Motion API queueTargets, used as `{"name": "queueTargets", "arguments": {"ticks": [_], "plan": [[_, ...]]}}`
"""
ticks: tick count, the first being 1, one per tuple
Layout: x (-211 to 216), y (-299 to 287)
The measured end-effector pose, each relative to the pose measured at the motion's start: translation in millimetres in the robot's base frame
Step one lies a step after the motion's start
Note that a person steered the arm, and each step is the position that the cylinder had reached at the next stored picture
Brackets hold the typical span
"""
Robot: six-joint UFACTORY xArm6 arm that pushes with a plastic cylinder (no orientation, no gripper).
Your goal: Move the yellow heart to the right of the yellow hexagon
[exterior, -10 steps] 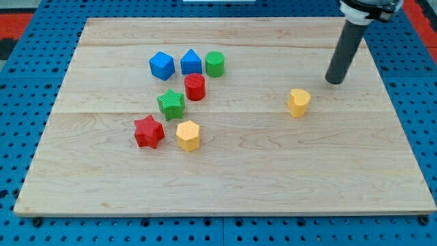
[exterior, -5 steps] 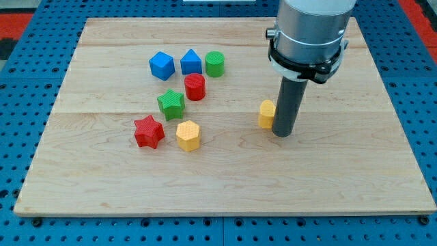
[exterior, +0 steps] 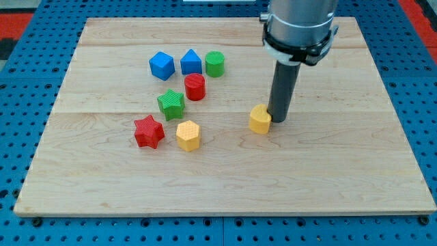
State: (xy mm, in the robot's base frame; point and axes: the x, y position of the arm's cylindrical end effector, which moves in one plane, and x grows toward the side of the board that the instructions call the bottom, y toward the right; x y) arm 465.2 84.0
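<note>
The yellow heart lies near the middle of the wooden board. My tip stands right against its right side. The yellow hexagon lies well to the heart's left, a little lower in the view, with the red star just beside it on its left.
A green star and a red cylinder lie above the hexagon. A blue cube, a blue triangular block and a green cylinder form a row nearer the view's top.
My tip came from the upper right down to the heart's right side. The heart has slid left and slightly down, towards the hexagon. The other blocks have not moved.
</note>
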Motion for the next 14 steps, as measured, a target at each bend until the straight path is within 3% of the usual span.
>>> {"name": "queueTargets", "arguments": {"ticks": [3,4,5,6,9,14], "plan": [[46.5,-46.4],[45.9,-3.7],[5.2,32.2],[-19.2,4.2],[31.1,-35.9],[32.0,-37.3]]}}
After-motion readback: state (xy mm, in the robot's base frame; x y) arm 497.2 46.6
